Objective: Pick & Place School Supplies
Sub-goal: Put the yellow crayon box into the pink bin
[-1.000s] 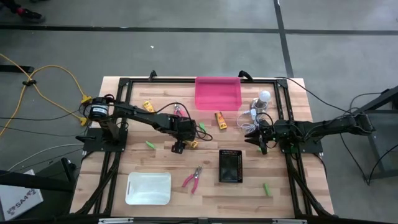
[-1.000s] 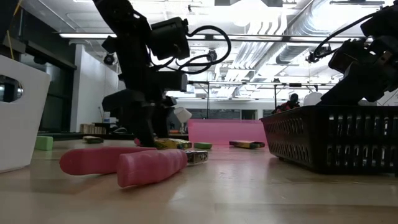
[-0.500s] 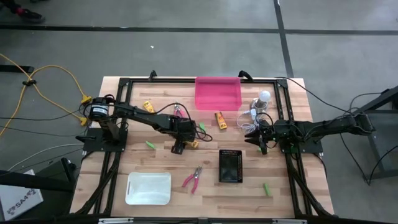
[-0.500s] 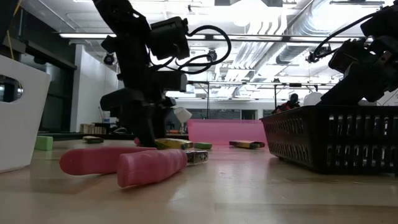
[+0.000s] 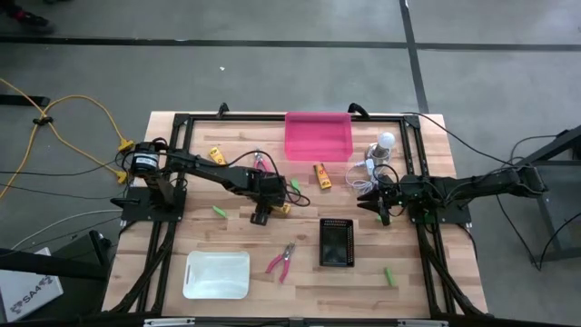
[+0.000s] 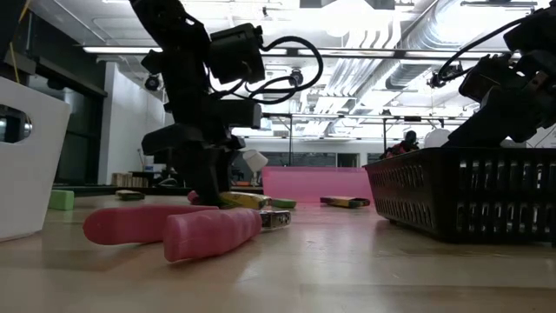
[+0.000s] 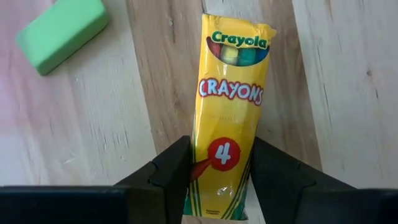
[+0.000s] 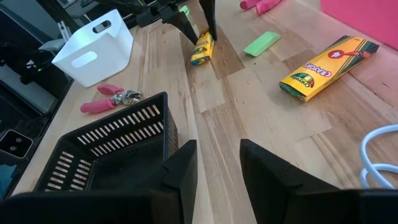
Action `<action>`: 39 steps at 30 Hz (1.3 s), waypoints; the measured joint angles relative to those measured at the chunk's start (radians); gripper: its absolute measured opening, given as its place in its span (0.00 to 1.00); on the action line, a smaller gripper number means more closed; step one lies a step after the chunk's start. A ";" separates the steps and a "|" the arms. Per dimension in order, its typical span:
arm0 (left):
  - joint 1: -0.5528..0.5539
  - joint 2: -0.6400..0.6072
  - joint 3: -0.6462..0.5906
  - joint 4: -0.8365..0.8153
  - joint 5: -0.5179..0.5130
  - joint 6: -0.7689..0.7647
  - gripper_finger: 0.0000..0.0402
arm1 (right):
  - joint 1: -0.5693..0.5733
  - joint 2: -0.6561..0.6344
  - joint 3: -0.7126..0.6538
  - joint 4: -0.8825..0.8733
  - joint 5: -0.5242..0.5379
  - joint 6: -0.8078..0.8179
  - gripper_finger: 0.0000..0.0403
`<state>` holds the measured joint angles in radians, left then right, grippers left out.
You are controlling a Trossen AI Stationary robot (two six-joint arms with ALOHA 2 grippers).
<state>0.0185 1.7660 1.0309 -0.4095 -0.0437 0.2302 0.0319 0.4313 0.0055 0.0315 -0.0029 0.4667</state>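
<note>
Three yellow crayon packs (image 7: 229,118), two pink pliers (image 5: 280,261), four green blocks (image 7: 61,32); left hand (image 7: 217,180) pinches one pack, right hand (image 8: 217,163) spread.

A robotics lab or workshop. Across the top of the low view run exposed ceiling ducts (image 6: 486,35) and strip lights (image 6: 365,54). The high view shows grey concrete floor (image 5: 272,73) with a yellow cable (image 5: 68,136) at left.

A glossy yellow crayon pack (image 7: 228,118) lies on the matt, grained wooden table (image 7: 348,93) beside a matt green block (image 7: 61,33).
</note>
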 joint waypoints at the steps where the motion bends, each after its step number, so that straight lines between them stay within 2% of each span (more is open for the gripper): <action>1: 0.000 0.000 0.000 0.000 0.000 -0.003 0.37 | 0.000 0.000 0.000 0.000 0.000 0.000 0.27; 21: -0.030 -0.084 0.000 -0.005 -0.050 -0.079 0.37 | 0.000 0.000 0.000 0.002 0.000 0.000 0.27; 39: 0.001 -0.110 0.011 0.002 -0.035 -0.092 0.37 | 0.000 0.000 0.000 0.000 0.000 0.000 0.27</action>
<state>0.0197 1.6562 1.0415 -0.4078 -0.0788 0.1381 0.0318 0.4313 0.0055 0.0319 -0.0029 0.4667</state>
